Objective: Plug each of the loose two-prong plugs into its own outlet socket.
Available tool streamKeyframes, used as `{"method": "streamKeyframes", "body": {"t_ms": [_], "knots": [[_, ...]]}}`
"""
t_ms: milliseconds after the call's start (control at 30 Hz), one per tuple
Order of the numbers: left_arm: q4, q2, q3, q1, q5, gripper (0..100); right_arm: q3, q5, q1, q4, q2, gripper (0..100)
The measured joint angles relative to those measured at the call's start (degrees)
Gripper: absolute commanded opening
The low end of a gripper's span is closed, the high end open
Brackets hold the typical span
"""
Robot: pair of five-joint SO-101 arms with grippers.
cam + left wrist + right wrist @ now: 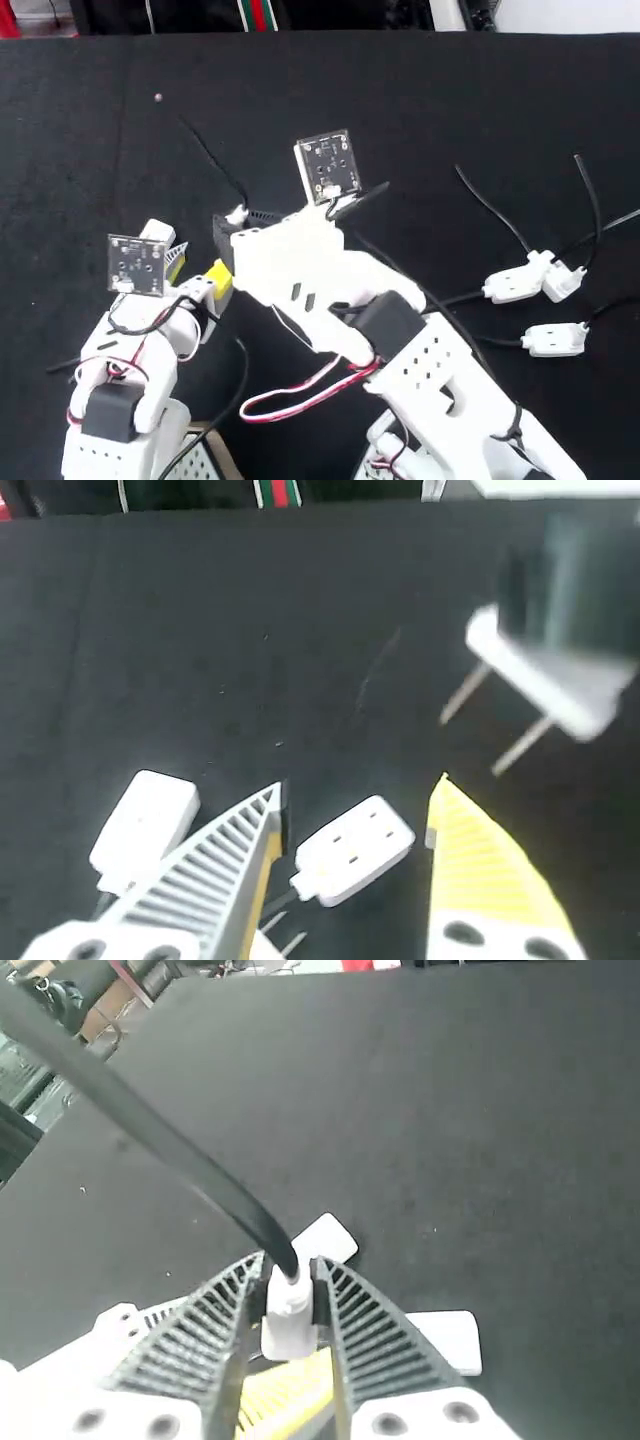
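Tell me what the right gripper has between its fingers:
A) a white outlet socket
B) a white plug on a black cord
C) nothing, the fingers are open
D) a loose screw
B: in the right wrist view the right gripper is shut on the white plug, with the black cord running out of its top, and the left wrist view shows its two prongs sticking out free.

Left wrist view: white two-prong plug (540,675) is blurred, its cord end lost in a dark smear. White rectangular outlet block (145,820) is part-hidden behind the grey ribbed finger (215,875) of the left end effector (360,780).

Right wrist view: plug prongs are hidden inside the right end effector (290,1265). Black cord (150,1125) runs off the frame edge.

High view: a small pale speck (158,97) on the black counter (450,100) is too small to identify.
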Motion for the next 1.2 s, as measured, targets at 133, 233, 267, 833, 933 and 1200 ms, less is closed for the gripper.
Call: {"method": "streamKeyframes", "body": {"t_ms": [133, 233, 267, 833, 933, 1200], "knots": [[0.0, 0.0, -2.5, 0.4, 4.9, 28, 1.9, -0.3, 0.2, 1.0, -0.2, 1.1], [0.1, 0.1, -3.1, 0.4, 6.0, 28, 2.6, -0.4, 0.2, 0.7, -0.8, 1.1], [0.1, 0.1, -3.1, 0.5, 6.0, 28, 3.0, -0.4, 0.2, 0.8, -1.1, 1.1], [3.0, 0.3, -3.1, -4.2, 6.2, 28, 3.6, 3.3, -0.2, 4.0, -1.8, 1.1], [8.5, -0.2, -4.0, -6.7, 0.6, 28, 3.4, 5.8, 1.7, 4.0, 1.6, 1.1], [20.4, -0.2, -4.6, -25.6, -13.5, 28, -1.2, 14.9, 6.6, 4.0, 19.8, 1.1]]}}
